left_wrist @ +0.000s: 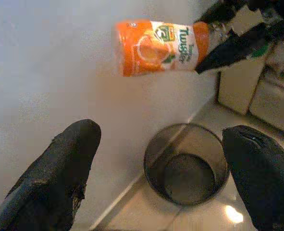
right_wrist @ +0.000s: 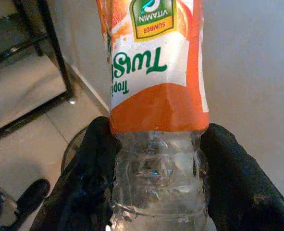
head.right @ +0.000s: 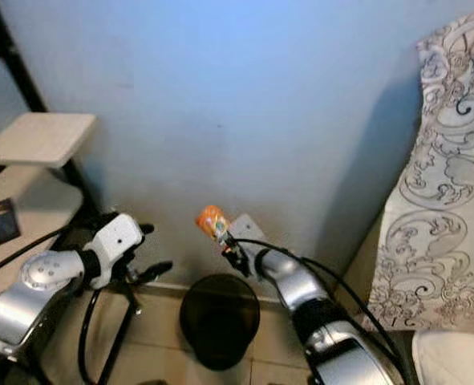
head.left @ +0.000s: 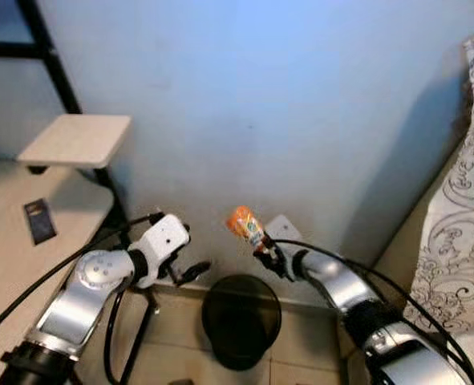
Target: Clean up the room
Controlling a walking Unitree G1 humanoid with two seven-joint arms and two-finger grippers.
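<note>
— Backdrop? Pale blue plastered wall [head.left: 285, 104]; white fabric with grey scroll pattern [head.left: 461, 233] hanging at far right; beige tiled floor [head.left: 301, 365] below.

— Furniture at left? Light wooden desk [head.left: 28, 241] with a small raised shelf [head.left: 76, 138] on a black metal frame [head.left: 56, 68]; small dark card [head.left: 39, 220] lying flat on the desktop.

— Receptacle? Round black waste bin [head.left: 241, 319], open-topped, standing on the tiles against the wall, between the two arms; seen from the left wrist view as a dark cylinder [left_wrist: 187, 166] with nothing discernible inside.

— Task object? Clear plastic bottle with orange printed label [head.left: 246, 225], held aloft in front of the wall, tilted, above and slightly wall-side of the bin mouth; label end uppermost, bare crinkled end gripped.

— Right gripper [right_wrist: 156, 163]? Black fingers [right_wrist: 228, 168] clamped on either side of the bottle's clear lower body.

— Left gripper [left_wrist: 166, 178]? Fingers [left_wrist: 60, 168] spread wide apart, holding nothing, poised just left of the bin and pointing toward bottle and bin.
</note>
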